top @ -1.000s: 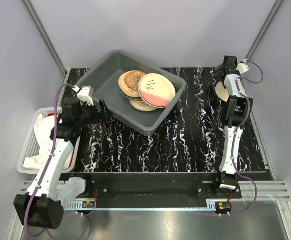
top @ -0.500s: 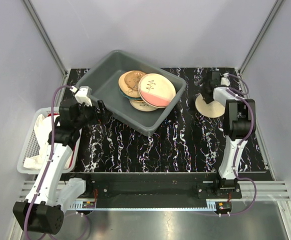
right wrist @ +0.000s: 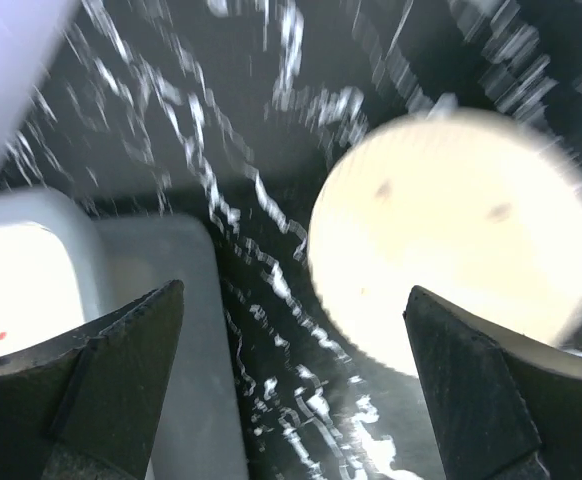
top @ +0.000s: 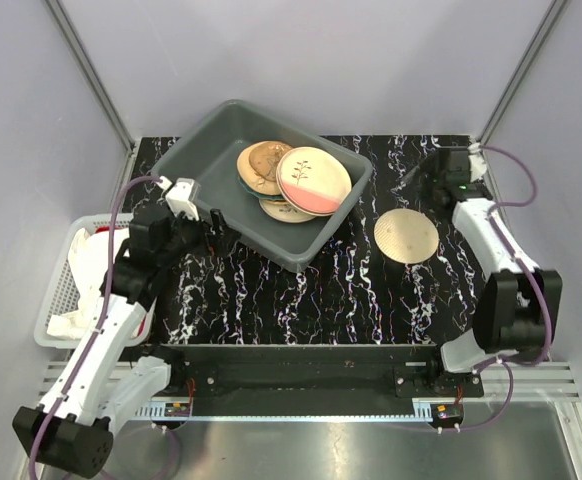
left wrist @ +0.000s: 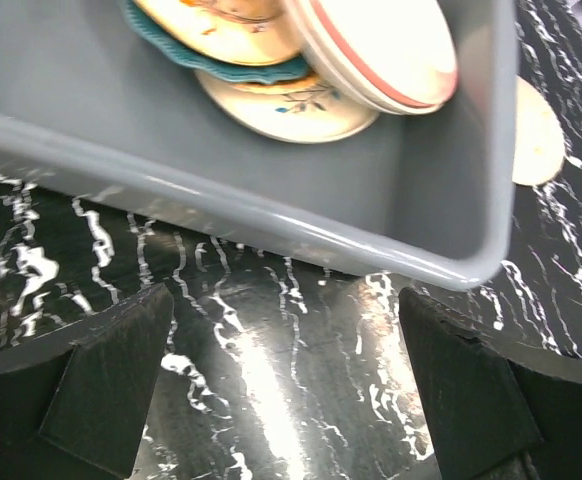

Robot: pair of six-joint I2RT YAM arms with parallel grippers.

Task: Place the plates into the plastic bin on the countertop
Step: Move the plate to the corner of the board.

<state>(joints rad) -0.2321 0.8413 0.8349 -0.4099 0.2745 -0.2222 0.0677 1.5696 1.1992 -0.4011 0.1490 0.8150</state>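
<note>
- A white mesh basket (top: pixel 53 305) holding cloth sits beside the black white-veined counter (top: pixel 361 290), at its left edge.
- The left pincer (left wrist: pixel 286 330) is spread and empty, facing the large grey plastic bin (left wrist: pixel 271 215) at its near wall.
- 1 round tan woven plate (top: pixel 407 235) lies alone on the counter, right of the bin.
- Mixed stacked plates (top: pixel 313 180) lie inside the bin.
- The right pincer (right wrist: pixel 291 300) is spread and empty, near the tan plate's far edge.

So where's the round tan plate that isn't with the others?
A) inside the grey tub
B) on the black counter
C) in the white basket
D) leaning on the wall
B: the tan plate lies flat on the black countertop, to the right of the grey bin and outside it.
</note>
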